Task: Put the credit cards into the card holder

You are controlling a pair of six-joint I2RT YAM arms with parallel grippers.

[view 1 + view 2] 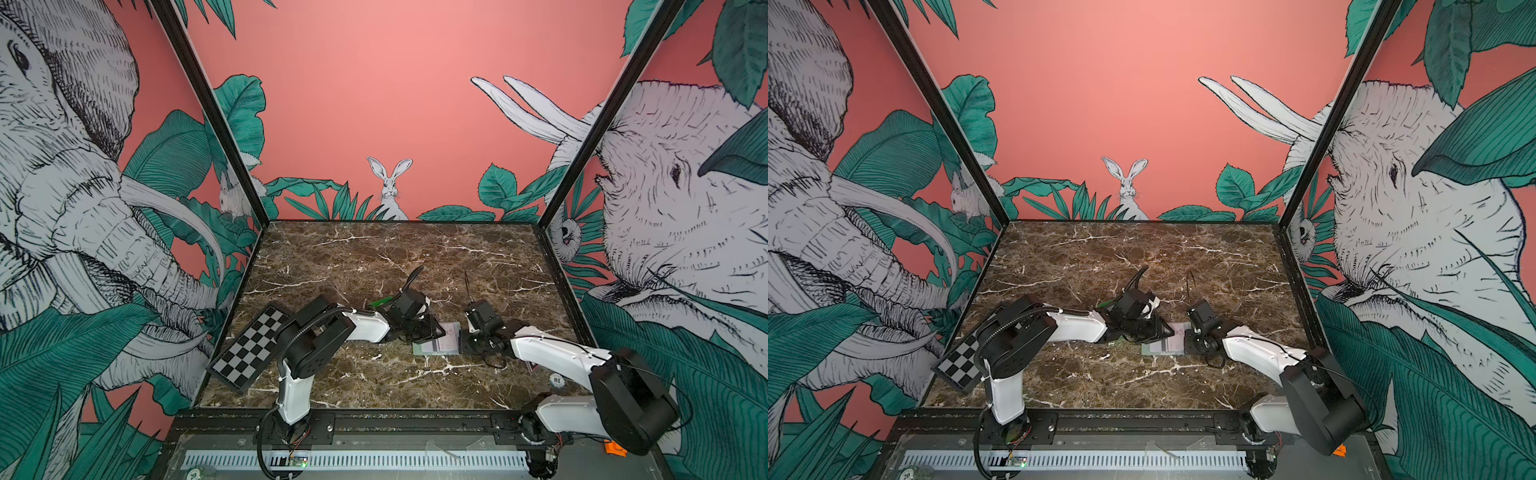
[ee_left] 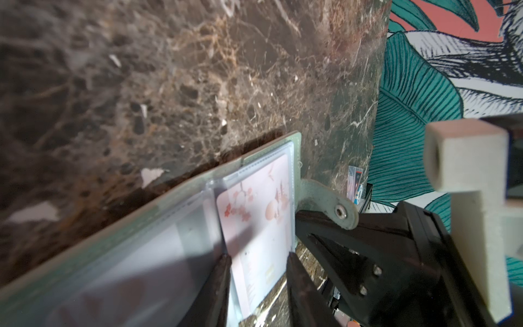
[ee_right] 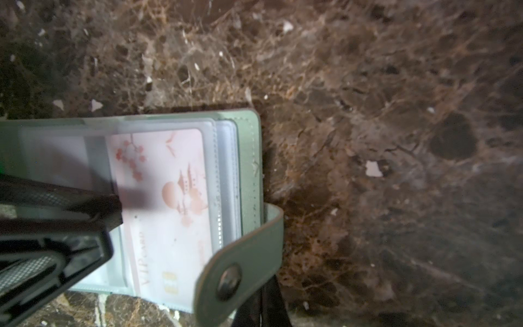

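logging left to right. item 1: checkerboard plate (image 1: 249, 347), at the table's left edge, not in use. item 2: left gripper (image 2: 257, 263), fingers (image 2: 220, 283) part-way apart, empty, by one long edge of item 3. (clerk)

item 3 being? (checker)

pink card (image 3: 164, 175), blossom print, one of the credit cards. its far end seems to sit under a clear sleeve (image 3: 210, 158) of item 4, and its near end is not held by item 2, as far as i can judge. (clerk)

item 4? (checker)

card holder (image 3: 249, 147), sage green, lying open on the marble table (image 3: 396, 85), mid-table. item 5: snap tab strap (image 3: 240, 254), curled up off the cover. item 6: right gripper (image 2: 305, 223), fingers closed together on nothing, tips at the holder's strap-side edge beneath the tab. whether it presses the holder down, cannot tell. item 7: loose cards (image 2: 355, 181) near the table's right edge, too small to read. (clerk)

step in hand? (checker)

judged: seating this card, partly done. the next move calls for a flat push along the sleeve with the holder braced against sliding, then fetching another card. (clerk)
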